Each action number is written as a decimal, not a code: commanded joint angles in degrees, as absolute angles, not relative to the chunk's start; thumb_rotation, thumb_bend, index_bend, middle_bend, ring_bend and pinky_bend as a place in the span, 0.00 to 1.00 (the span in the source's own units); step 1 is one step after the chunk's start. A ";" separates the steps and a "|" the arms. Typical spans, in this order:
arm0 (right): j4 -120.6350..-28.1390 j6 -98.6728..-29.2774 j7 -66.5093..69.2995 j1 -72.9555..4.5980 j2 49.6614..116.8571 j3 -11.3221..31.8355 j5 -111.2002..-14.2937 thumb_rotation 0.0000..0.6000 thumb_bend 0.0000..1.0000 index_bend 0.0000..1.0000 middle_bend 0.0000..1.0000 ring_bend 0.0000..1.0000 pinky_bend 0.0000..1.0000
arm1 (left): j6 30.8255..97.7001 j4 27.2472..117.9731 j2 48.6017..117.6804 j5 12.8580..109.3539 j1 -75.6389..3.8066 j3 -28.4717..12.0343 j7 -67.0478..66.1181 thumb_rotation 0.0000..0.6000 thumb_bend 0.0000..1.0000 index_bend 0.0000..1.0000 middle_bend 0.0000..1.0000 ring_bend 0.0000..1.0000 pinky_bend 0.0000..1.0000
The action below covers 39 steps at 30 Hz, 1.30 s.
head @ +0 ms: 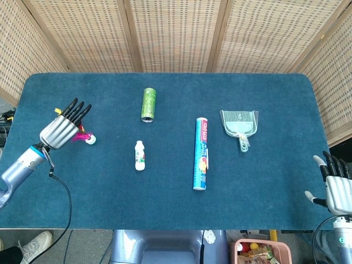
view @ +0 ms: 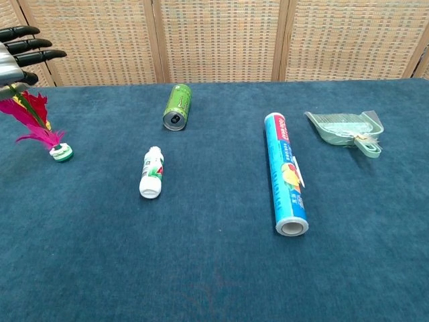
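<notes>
We log the left hand (head: 59, 130) pinching the feathers of the shuttlecock (view: 41, 129), other fingers spread. It hangs tilted, green base (view: 62, 153) down-right of the hand, seemingly just off the cloth. Right hand (head: 336, 189) open, far off.

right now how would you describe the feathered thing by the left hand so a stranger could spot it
Start at the blue table and go to its left side, where the left hand is raised. Hanging from that hand is the shuttlecock, pink feathers up at the fingers and a round green-and-white base lowest. Nothing else here has feathers; its nearest neighbours are a small white bottle and a green can.
</notes>
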State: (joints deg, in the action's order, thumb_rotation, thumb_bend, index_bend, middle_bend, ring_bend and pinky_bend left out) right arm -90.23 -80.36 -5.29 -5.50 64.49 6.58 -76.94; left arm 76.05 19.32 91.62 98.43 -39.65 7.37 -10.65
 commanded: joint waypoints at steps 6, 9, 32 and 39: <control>-90.42 -80.43 -5.32 -5.44 64.40 6.50 -77.00 1.00 0.00 0.00 0.00 0.00 0.00 | 74.54 21.40 91.77 99.08 -40.02 7.86 -13.90 1.00 0.43 0.73 0.00 0.00 0.00; -90.58 -80.73 -5.26 -5.35 64.30 6.55 -77.10 1.00 0.00 0.00 0.00 0.00 0.00 | 75.83 22.00 91.70 99.25 -39.91 7.73 -13.85 1.00 0.37 0.49 0.00 0.00 0.00; -90.95 -81.32 -4.33 -5.09 63.91 6.06 -78.33 1.00 0.00 0.00 0.00 0.00 0.00 | 86.33 38.16 83.52 92.91 -37.42 -0.35 -4.70 1.00 0.03 0.00 0.00 0.00 0.00; -91.57 -82.31 -4.14 -4.76 63.58 5.79 -79.50 1.00 0.00 0.00 0.00 0.00 0.00 | 88.52 59.63 72.62 87.52 -32.64 -3.71 -4.38 1.00 0.00 0.00 0.00 0.00 0.00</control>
